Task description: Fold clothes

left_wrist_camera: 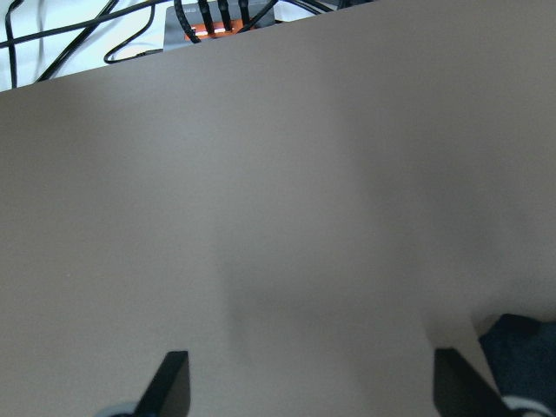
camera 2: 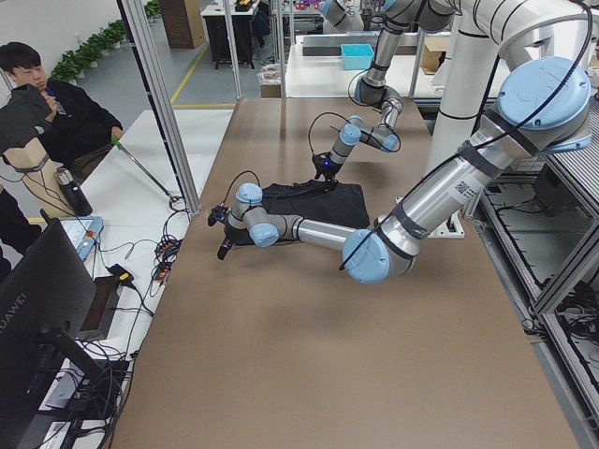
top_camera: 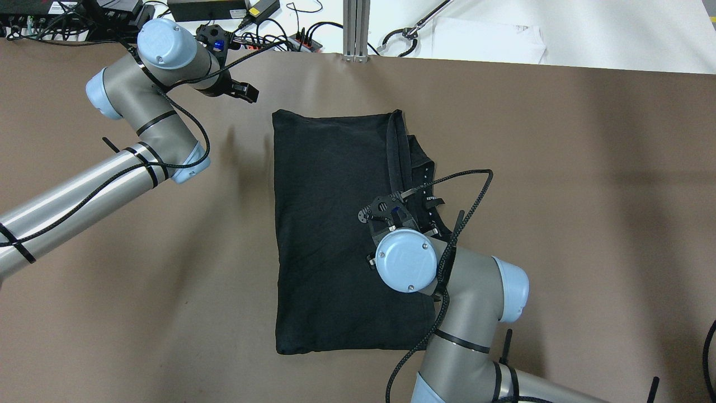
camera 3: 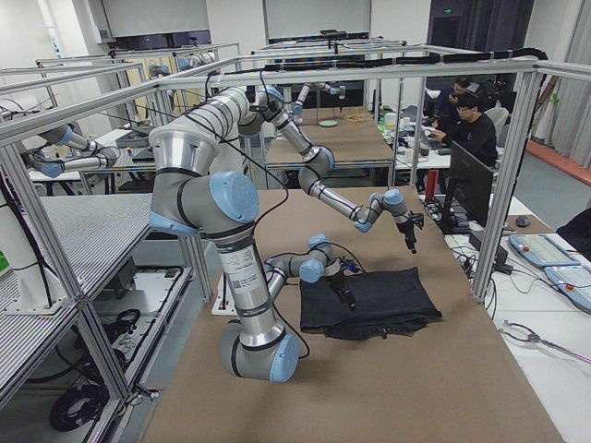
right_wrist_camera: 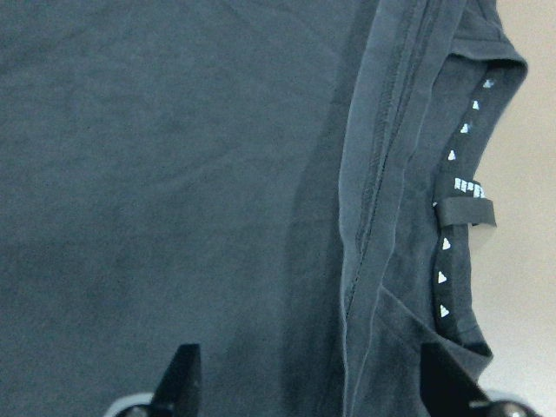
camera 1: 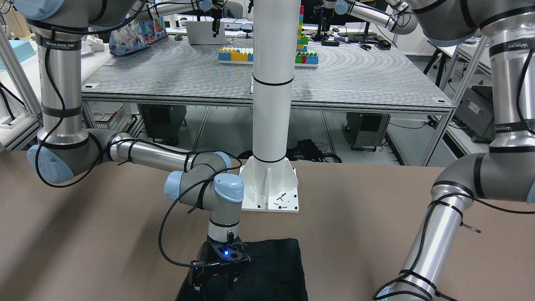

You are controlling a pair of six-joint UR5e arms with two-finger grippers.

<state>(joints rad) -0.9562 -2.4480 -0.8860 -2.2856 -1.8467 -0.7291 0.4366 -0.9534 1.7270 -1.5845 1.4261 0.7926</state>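
Observation:
The clothes are one black fabric piece (top_camera: 330,235), folded into a rectangle on the brown table, with a hem and collar tape along its right side (right_wrist_camera: 452,217). My right gripper (top_camera: 391,215) hovers open over the cloth's right-middle part. In its wrist view (right_wrist_camera: 317,387) both fingers stand wide apart above the fabric and hold nothing. It also shows in the front view (camera 1: 217,278). My left gripper (top_camera: 249,94) is open and empty over bare table beyond the cloth's far left corner. A bit of cloth (left_wrist_camera: 521,347) shows at the lower right of the left wrist view.
Cables and a power strip (top_camera: 224,11) lie past the table's far edge, beside an aluminium post (top_camera: 355,28) and a white sheet (top_camera: 486,42). The white post's base (camera 1: 271,188) stands at the robot's side of the table. An operator (camera 2: 47,112) sits beyond the far edge.

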